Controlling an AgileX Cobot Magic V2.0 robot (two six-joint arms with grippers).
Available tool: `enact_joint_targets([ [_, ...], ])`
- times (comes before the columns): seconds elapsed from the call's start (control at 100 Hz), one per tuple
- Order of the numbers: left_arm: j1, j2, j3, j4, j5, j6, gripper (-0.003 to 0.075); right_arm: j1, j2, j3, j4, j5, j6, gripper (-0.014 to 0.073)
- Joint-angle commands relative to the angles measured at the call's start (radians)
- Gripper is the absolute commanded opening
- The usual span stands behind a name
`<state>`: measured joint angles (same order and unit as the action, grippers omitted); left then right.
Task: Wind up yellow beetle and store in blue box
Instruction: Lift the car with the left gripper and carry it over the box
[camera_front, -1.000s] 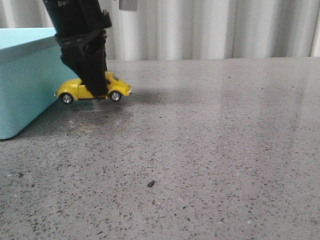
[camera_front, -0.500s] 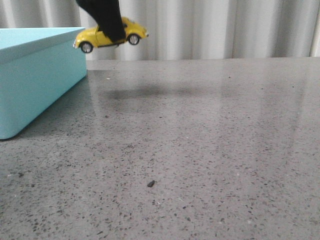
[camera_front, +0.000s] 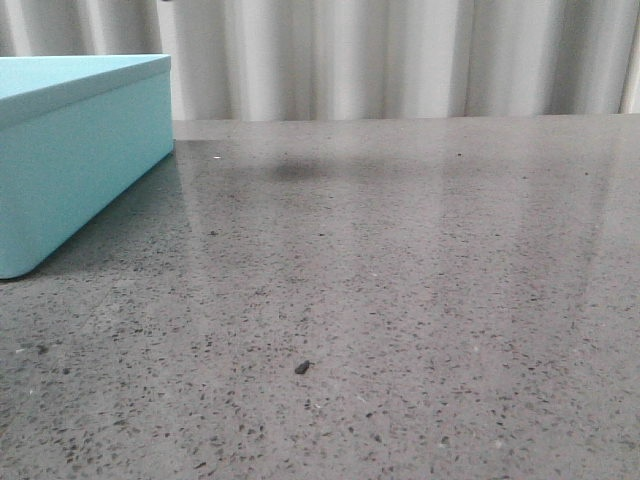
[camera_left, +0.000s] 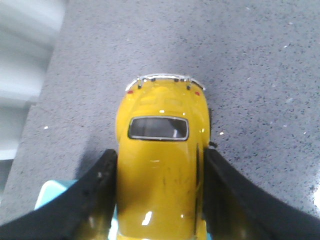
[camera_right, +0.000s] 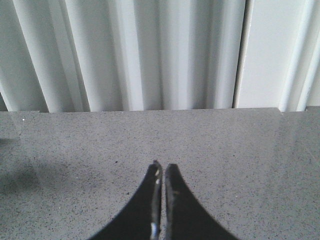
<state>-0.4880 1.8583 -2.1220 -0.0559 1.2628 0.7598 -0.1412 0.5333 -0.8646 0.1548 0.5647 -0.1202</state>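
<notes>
Grey speckled stone fills the front view: the table (camera_front: 400, 300) runs back to a pale pleated curtain (camera_front: 400, 55), and the blue box (camera_front: 70, 150) stands at its left edge. Neither arm nor the car shows here; a small dark speck (camera_front: 301, 367) lies on the stone.

In the left wrist view the yellow beetle (camera_left: 161, 165) sits clamped between the black fingers (camera_left: 95, 200) of the left gripper (camera_left: 160, 200), pressed against both its sides, held above the table with its chrome bumper (camera_left: 162, 80) pointing away. A corner of the box peeks beneath one finger.

In the right wrist view the right gripper (camera_right: 161, 172) has its tips together, holding nothing, over bare stone before the curtain.
</notes>
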Motion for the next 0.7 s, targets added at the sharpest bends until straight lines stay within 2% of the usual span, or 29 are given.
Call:
enact_joint_targets([
  [0.0, 0.027, -0.081, -0.036, 0.000, 0.006, -0.018, 0.0079, 0.000, 0.003, -0.025, -0.006, -0.090, -0.006, -0.0061],
  [0.35, 0.216, -0.147, -0.036, 0.000, 0.006, -0.099, 0.0079, 0.000, 0.003, -0.025, -0.006, -0.086, -0.006, -0.0061],
  [0.5, 0.318, -0.154, -0.036, -0.001, 0.006, -0.182, 0.0079, 0.000, 0.003, -0.025, -0.013, -0.086, -0.012, -0.0061],
  [0.69, 0.399, -0.152, 0.031, -0.011, 0.006, -0.230, 0.0079, 0.000, 0.003, -0.025, -0.016, -0.091, -0.012, -0.0061],
])
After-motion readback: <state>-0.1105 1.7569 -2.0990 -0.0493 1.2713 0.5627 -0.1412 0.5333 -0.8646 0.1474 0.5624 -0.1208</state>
